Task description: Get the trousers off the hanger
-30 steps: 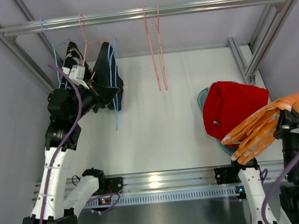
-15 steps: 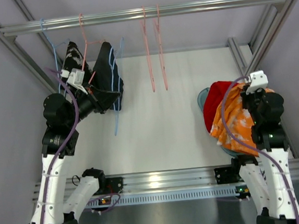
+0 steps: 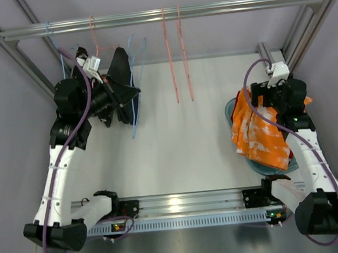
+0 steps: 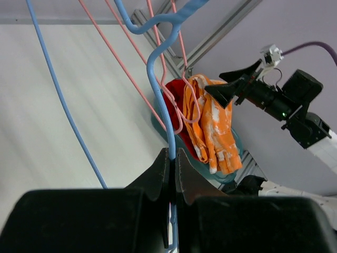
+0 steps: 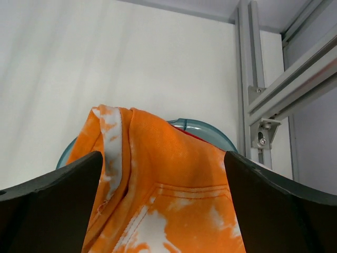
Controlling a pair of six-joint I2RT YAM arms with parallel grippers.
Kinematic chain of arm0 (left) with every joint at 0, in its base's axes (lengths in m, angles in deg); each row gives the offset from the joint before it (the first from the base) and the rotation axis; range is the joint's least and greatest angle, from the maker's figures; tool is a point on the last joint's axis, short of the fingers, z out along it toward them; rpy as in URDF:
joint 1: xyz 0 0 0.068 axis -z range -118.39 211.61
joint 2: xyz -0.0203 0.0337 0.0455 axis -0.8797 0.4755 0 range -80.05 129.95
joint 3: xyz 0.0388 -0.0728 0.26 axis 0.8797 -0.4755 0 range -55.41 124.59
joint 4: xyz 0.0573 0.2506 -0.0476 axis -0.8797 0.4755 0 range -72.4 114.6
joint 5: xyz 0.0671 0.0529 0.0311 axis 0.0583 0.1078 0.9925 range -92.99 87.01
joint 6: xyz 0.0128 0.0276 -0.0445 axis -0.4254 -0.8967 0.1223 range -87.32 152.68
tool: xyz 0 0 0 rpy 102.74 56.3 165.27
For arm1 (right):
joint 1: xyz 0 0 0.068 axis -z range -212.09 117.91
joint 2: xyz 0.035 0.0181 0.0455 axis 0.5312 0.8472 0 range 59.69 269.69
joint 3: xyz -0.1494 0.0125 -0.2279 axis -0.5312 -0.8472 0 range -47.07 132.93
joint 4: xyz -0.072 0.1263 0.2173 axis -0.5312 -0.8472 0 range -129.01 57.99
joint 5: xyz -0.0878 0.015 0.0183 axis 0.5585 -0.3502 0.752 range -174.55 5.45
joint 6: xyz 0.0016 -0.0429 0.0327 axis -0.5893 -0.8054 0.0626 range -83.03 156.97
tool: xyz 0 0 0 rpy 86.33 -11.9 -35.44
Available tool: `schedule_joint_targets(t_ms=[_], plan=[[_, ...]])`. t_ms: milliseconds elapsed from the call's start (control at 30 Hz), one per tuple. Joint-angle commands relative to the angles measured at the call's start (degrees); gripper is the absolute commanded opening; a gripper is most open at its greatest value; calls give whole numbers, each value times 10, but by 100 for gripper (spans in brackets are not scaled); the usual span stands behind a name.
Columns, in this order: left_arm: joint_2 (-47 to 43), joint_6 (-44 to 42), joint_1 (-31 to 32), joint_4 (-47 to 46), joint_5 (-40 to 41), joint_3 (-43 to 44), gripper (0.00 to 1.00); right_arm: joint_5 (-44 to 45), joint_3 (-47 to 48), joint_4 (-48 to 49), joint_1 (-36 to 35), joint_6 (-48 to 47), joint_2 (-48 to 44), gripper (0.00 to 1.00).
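Workcell with two arms at a white table [image 3: 183, 149], under an aluminium rail [image 3: 206, 8] that carries thin wire hangers.

Left side: the left gripper [image 4: 172, 155] is raised near the rail. Its two black fingers are pressed together on the lower run of a blue wire hanger [image 4: 168, 138], which passes straight between them. In the overhead view a dark cloth [image 3: 120, 74] sits close against this gripper, and the boundary between the two cannot be made out there.

Centre: two pink wire hangers [image 3: 171, 73] hang from the rail side by side, with nothing on them.

Right side: a shallow teal plastic bowl [image 3: 258, 165] rests on the table near the right frame post. The orange trousers with white markings [image 3: 255, 134] lie bunched in it, one end just inside the near rim. Beneath and behind them, the plain bright red trousers [image 4: 174, 92] show only as a small patch on the side facing the left arm. Neither pair is on a hanger.

The right gripper [image 5: 162, 158] hovers just above the orange pair with its fingers spread wide, one at each lower corner of the wrist view. The cloth lies in the gap between them and is not clamped. Whether the fingers touch the fabric cannot be told.
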Motion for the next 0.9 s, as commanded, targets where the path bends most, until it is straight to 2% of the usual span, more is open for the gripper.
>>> schedule_joint_targets(t_ms=[0, 333, 567, 867], plan=[[52, 24, 5, -18, 13, 54, 0, -9, 29, 10, -1, 17, -41, 99], [165, 38, 42, -47, 90, 159, 0, -16, 79, -86, -1, 54, -146, 99], [226, 48, 67, -69, 137, 204, 0, -14, 131, -145, -2, 78, -179, 99], [298, 46, 79, -85, 148, 258, 0, -8, 153, -169, -1, 98, -199, 99]])
